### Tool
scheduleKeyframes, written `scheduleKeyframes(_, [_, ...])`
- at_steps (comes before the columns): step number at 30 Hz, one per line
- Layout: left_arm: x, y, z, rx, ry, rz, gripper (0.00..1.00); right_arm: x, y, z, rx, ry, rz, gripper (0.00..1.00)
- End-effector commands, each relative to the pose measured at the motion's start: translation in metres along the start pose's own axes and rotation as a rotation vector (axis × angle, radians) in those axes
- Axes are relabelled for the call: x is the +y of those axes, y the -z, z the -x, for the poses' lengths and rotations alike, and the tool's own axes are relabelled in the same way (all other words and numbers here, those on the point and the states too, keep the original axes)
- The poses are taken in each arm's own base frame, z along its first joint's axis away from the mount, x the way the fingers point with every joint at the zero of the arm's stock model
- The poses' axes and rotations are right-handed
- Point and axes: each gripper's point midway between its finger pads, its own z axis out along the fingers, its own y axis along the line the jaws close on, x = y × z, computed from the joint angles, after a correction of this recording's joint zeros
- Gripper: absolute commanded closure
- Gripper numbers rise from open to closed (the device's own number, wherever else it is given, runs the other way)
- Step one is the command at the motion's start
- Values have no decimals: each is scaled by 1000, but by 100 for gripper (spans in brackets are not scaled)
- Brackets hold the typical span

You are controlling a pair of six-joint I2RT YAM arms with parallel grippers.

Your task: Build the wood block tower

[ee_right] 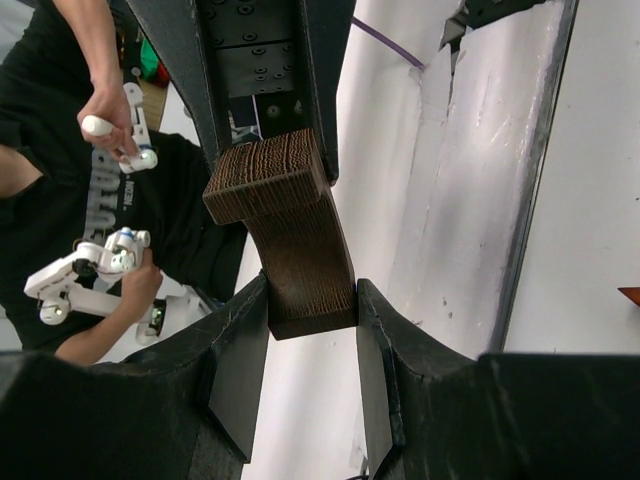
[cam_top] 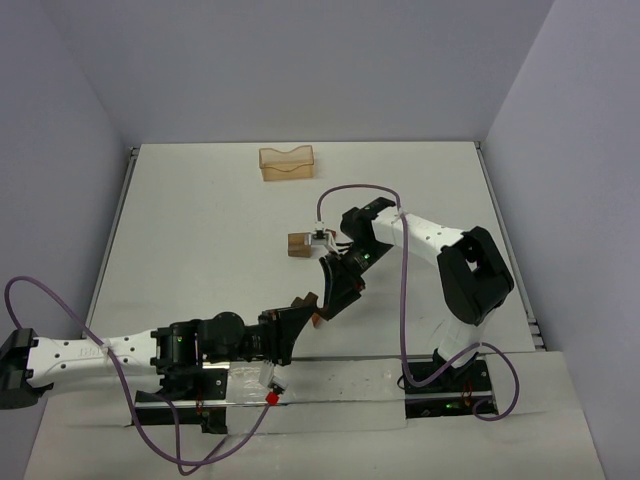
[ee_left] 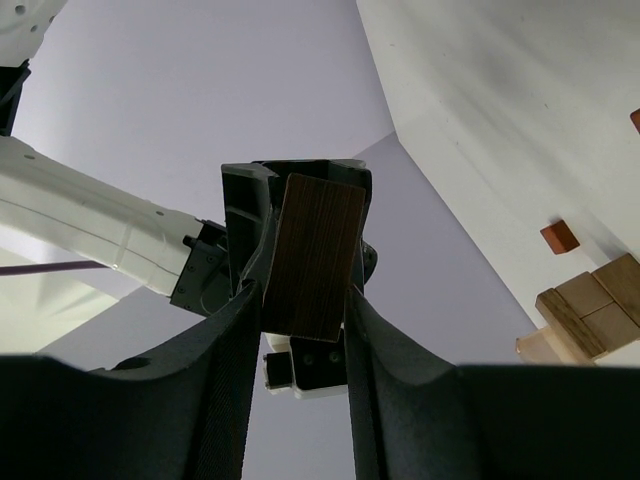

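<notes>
A dark brown wooden block (ee_left: 315,250) hangs in the air above the table's near middle, between the two grippers. My right gripper (ee_right: 311,300) is shut on one end of the block (ee_right: 295,230). My left gripper (ee_left: 303,300) meets it from the other side, both fingers at the block's sides but not yet closed on it. From above, the two grippers come together at the block (cam_top: 312,303). A small stack of tan and brown blocks (cam_top: 298,244) stands further back on the table, and shows in the left wrist view as tan blocks (ee_left: 590,310).
A pale orange tray (cam_top: 287,162) stands at the back of the table. A small reddish block (ee_left: 560,237) lies on the table near the tan blocks. The right arm's purple cable (cam_top: 360,190) loops above the stack.
</notes>
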Motion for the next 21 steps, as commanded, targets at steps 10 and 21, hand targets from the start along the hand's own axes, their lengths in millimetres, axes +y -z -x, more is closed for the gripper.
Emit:
scheduleKeyframes(10, [10, 2, -4, 18, -11, 35, 32, 18, -3, 4, 18, -76, 27, 100])
scheduleKeyframes(21, [12, 2, -5, 20, -7, 40, 58, 17, -4, 2, 29, -78, 25, 100])
